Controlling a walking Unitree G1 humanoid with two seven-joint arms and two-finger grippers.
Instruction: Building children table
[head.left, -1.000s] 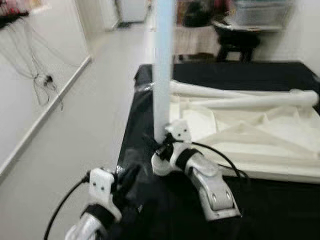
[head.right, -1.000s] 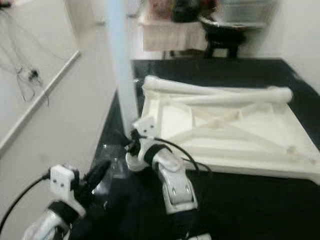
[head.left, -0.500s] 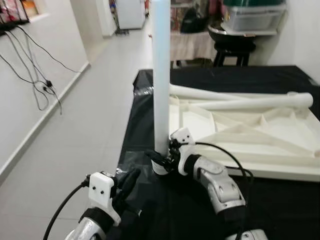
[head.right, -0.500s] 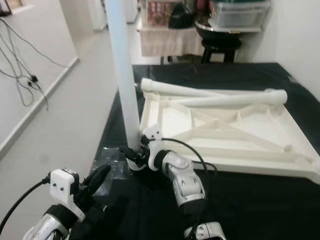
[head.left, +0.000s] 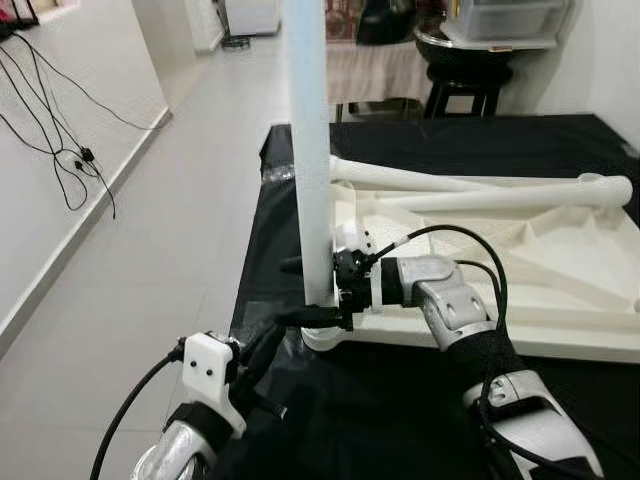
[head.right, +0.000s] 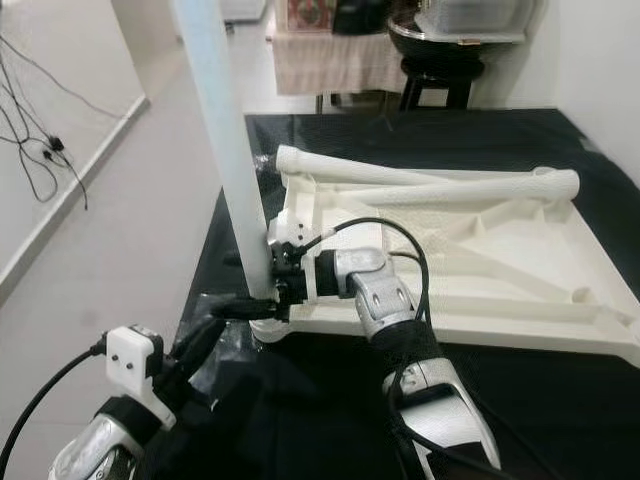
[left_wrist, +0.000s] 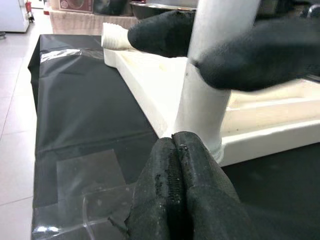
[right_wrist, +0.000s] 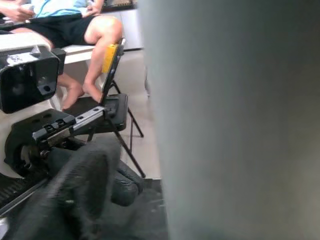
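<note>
Looking at the right end effector (head.left: 312, 292) first: open around the upright leg (head.left: 308, 150) low down, one black finger on each side, not both pressed against it. Has swung round in the last second. Was reaching in from the near right with the wrist beside the leg, now comes in sideways over the upturned table panel (head.left: 560, 250) and sits a bit higher. Looks like a regrip for twisting or pushing the leg home in its corner socket (head.left: 325, 338), so probably still mid-way through fitting leg one.

Then the left end effector (left_wrist: 175, 145): fingertips pinched together, holding nothing, parked just beside the foot of that leg.

Materials-wise: smooth off-white plastic tube, round and slightly glossy, flared into a collar where seated. Same matte cream plastic on the panel, ribbed with diagonal braces underneath. Two more legs (head.left: 420, 180) lying loose across the far edge, one with a ridged, threaded-looking end. All on a tabletop (head.left: 480, 135) under a shiny, crinkly black sheet, taped down near the corner.
</note>
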